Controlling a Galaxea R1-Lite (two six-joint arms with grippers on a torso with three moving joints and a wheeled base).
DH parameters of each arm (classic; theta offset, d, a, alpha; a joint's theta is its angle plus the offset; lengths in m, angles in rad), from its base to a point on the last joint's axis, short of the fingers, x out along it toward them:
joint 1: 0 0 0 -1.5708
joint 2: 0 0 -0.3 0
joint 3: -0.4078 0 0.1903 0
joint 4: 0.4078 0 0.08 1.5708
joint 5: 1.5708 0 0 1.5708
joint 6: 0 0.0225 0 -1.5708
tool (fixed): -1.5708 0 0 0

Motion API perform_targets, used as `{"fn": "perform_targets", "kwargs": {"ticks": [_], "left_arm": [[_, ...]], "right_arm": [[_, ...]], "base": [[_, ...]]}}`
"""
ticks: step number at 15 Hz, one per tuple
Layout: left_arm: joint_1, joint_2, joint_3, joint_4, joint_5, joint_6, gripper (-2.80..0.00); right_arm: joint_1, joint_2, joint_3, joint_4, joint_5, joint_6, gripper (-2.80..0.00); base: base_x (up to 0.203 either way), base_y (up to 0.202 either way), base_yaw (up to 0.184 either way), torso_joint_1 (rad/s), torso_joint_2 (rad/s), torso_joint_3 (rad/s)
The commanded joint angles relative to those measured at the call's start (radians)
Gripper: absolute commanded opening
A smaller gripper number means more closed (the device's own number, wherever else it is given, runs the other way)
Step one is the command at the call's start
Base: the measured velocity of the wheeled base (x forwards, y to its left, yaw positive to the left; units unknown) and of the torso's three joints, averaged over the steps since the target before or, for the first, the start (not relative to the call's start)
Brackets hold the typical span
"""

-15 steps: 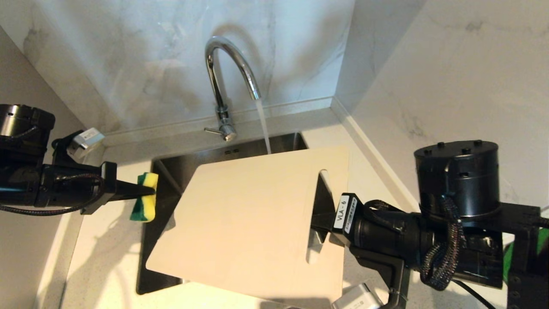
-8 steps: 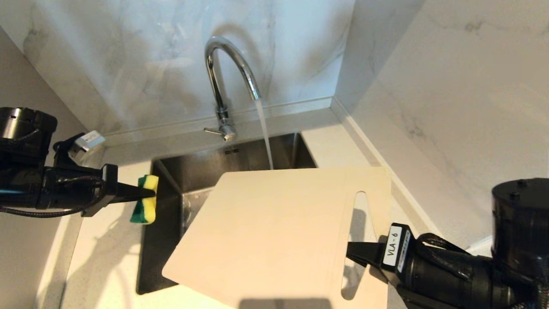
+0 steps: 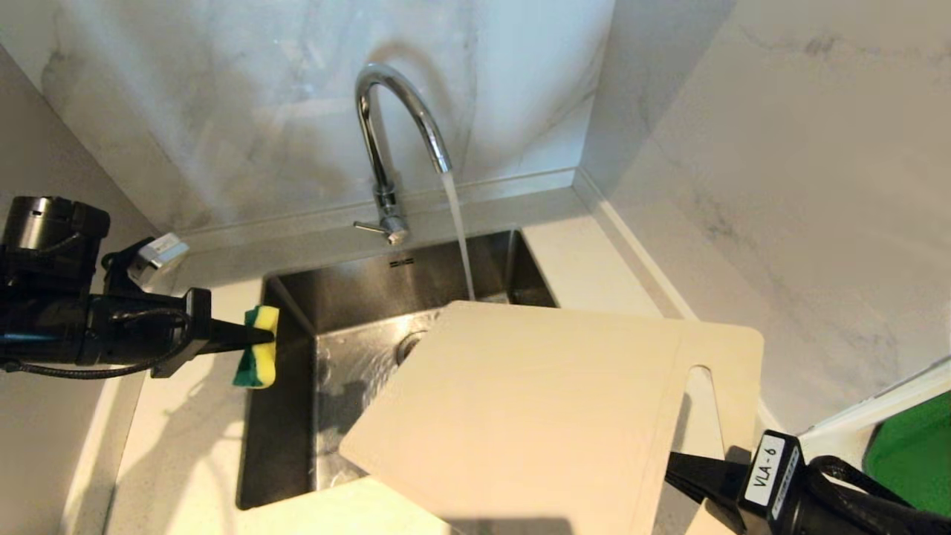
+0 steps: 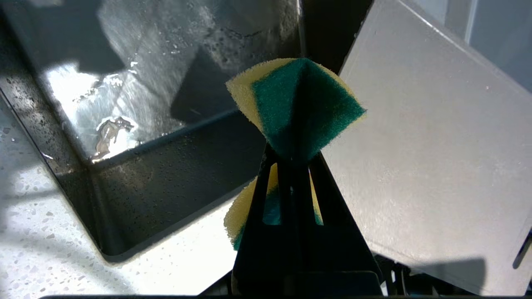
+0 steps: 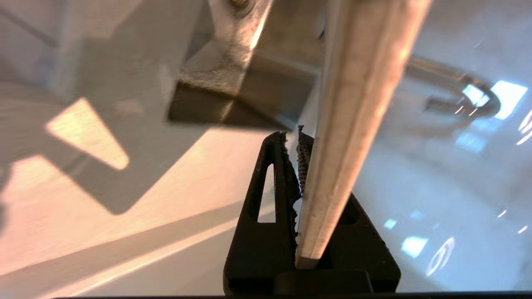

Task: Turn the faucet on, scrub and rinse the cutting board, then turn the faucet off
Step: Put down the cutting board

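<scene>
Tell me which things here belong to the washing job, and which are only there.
Belong to the job:
faucet, running
cutting board, in right gripper
sponge, in left gripper
sink

Only there:
green thing, bottom right corner

Your right hand [image 5: 300, 166] is clamped on the cutting board [image 5: 357, 104], and you're looking straight along the board's thin edge as it runs up between the black fingers [image 5: 270, 195]. The serrated pads bite the edge near its lower end. Off to one side, blurred, sits the chrome arch of the faucet [image 5: 461, 89]. On the other side lies the pale countertop [image 5: 124, 232], crossed by hard shadows and a bright sunlit patch.
</scene>
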Motion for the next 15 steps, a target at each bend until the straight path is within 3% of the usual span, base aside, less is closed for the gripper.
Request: {"fn": "perform_targets", "kwargs": {"ticks": [1, 3, 6, 15], "left_arm": [[-0.001, 0.010, 0.000, 0.001, -0.003, -0.003, -2.80], [-0.001, 0.015, 0.000, 0.001, -0.003, -0.003, -2.80], [-0.003, 0.015, 0.000, 0.001, -0.003, -0.008, -2.80], [-0.003, 0.024, 0.002, 0.000, -0.003, -0.009, -2.80]], "right_arm": [[-0.003, -0.091, 0.058, -0.004, -0.052, 0.016, -2.80], [-0.016, -0.151, 0.088, -0.003, -0.149, 0.032, -2.80], [-0.071, -0.170, 0.135, -0.004, -0.188, 0.092, -2.80], [-0.177, -0.209, 0.195, -0.003, -0.330, 0.166, -2.80]], "base": [[0.000, 0.000, 0.000, 0.000, 0.00, 0.000], [0.000, 0.000, 0.000, 0.000, 0.00, 0.000], [0.000, 0.000, 0.000, 0.000, 0.00, 0.000], [0.000, 0.000, 0.000, 0.000, 0.00, 0.000]]}}
